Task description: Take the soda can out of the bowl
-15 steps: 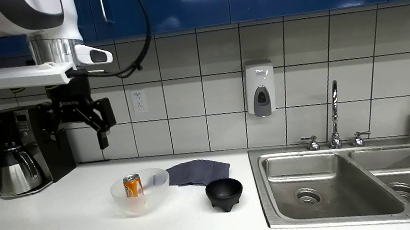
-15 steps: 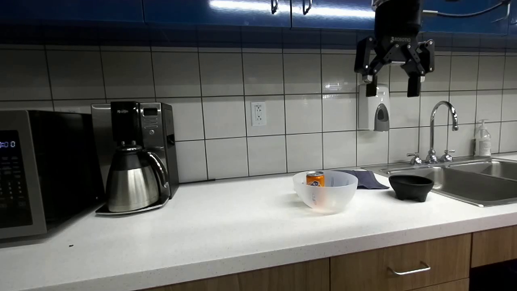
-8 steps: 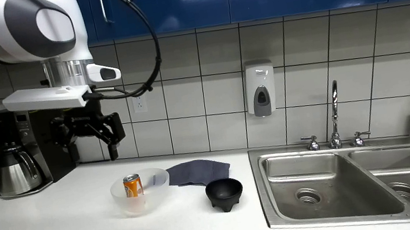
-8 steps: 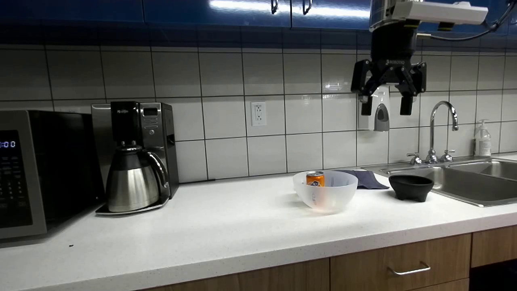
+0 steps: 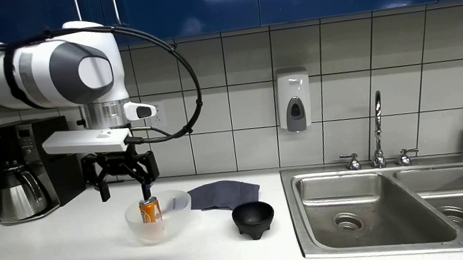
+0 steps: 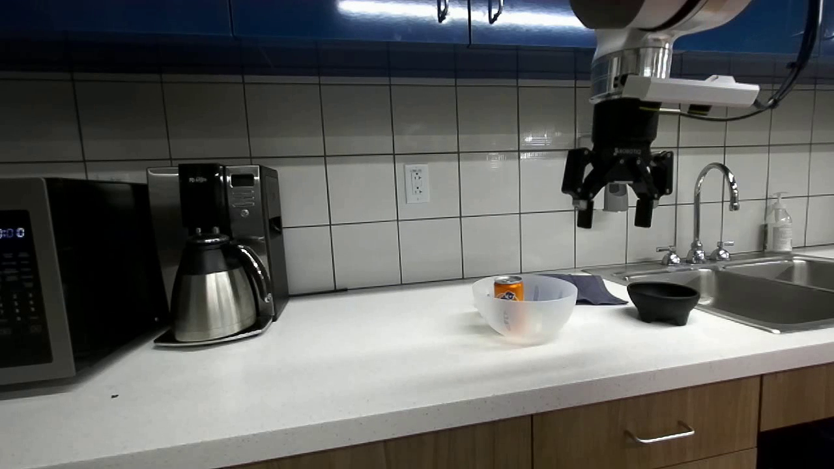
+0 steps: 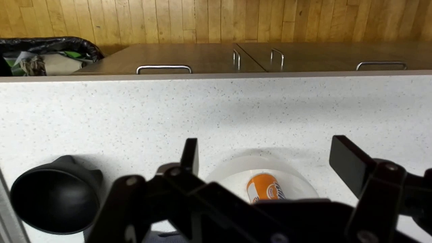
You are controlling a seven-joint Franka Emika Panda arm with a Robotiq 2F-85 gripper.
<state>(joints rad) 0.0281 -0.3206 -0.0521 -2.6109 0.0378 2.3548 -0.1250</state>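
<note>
The orange soda can point(image 5: 150, 211) with a silvery top stands in the translucent whitish bowl point(image 5: 177, 220), leaning slightly against its side. The can point(image 6: 508, 288) and bowl point(image 6: 547, 320) also show in an exterior view. My gripper point(image 5: 126, 194) is open and empty, pointing down. It is above counter level and apart from the can; in an exterior view the gripper point(image 6: 614, 218) shows higher than the bowl and to its right. In the wrist view the can point(image 7: 265, 187) lies between the spread fingers point(image 7: 266, 152) in the picture; its top is hidden by the gripper body.
A small black bowl point(image 5: 254, 219) and a dark cloth point(image 5: 226, 194) lie beside the bowl. The sink point(image 5: 345, 205) is beyond them. A coffee maker point(image 6: 260, 228) with its steel pot point(image 6: 215, 293) and a microwave point(image 6: 98, 260) stand at the other end.
My gripper has moved steadily down toward counter level, drifting right in an exterior view and slightly left in another. It stays open. The can and bowl have not moved.
</note>
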